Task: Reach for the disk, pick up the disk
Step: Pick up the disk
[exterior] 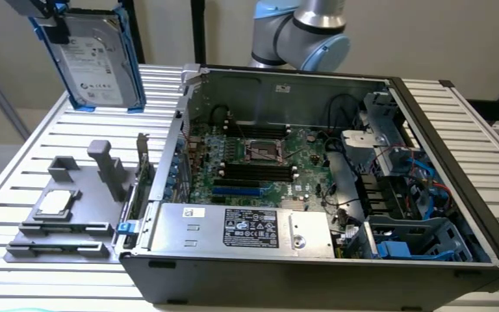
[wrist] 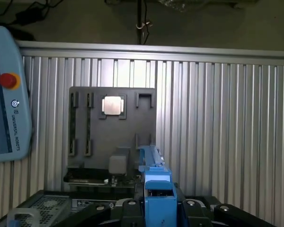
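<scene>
End effector (exterior: 54,27) sat in the upper left of the exterior view, jaws drawn partway in and clamped on the top edge of the disk (exterior: 101,62). A firm hold, by the look of it! The disk hung directly beneath the end effector, lifted clear of the bench (exterior: 50,136), its long axis near upright with a slight lean and its label facing the camera. In the wrist view the disk's blue bracket (wrist: 154,182) was pinched between the fingers (wrist: 128,206).

The count: one disk, one end effector, one arm (exterior: 306,29). Lower down stood one open computer case (exterior: 319,175) and one grey tray (exterior: 89,205) carrying one processor chip (exterior: 54,203), well apart from the disk.
</scene>
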Available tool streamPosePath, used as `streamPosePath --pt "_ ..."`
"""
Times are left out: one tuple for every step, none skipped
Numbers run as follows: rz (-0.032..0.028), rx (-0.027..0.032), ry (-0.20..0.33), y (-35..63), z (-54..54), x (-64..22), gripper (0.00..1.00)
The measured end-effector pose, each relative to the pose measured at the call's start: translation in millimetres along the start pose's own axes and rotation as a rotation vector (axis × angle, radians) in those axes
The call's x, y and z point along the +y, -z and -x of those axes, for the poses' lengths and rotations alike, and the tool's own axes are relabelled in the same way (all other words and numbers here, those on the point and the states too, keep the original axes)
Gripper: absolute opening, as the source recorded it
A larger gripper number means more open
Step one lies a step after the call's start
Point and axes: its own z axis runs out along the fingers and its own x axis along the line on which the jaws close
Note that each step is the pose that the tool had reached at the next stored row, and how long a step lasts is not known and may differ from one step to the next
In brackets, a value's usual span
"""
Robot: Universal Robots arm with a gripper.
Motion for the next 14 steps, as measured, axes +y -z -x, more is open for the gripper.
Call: streamPosePath --pt "0.0004 -0.0013 0.000 4.1 -0.5 -4.6 0.33" --pt "0.0006 -0.0027 0.000 7.9 -0.9 -9.0 0.33" --pt "0.0008 -0.0042 0.000 11.6 -1.4 -13.5 0.33" --pt "0.0013 -0.0060 0.000 15.4 -1.8 -18.1 0.33" --pt "0.0017 -0.0079 0.000 18.7 -2.3 -22.5 0.33" --pt "0.0021 -0.0102 0.000 22.2 -2.6 -27.2 0.33" --pt "0.0026 -0.0125 0.000 25.2 -3.0 -31.5 0.33" --pt "0.0031 -0.0153 0.000 27.9 -3.3 -36.1 0.33" --pt "0.0034 -0.0186 0.000 30.3 -3.7 -40.7 0.33" --pt "0.0036 -0.0220 0.000 32.0 -4.1 -45.2 0.33" --pt "0.0037 -0.0254 0.000 33.2 -4.5 -49.6 0.33" --pt "0.0040 -0.0285 0.000 34.4 -4.9 -54.1 0.33" --pt "0.0041 -0.0316 0.000 35.4 -5.5 -58.8 0.33" --pt "0.0042 -0.0343 0.000 36.1 -6.0 -63.2 0.33"
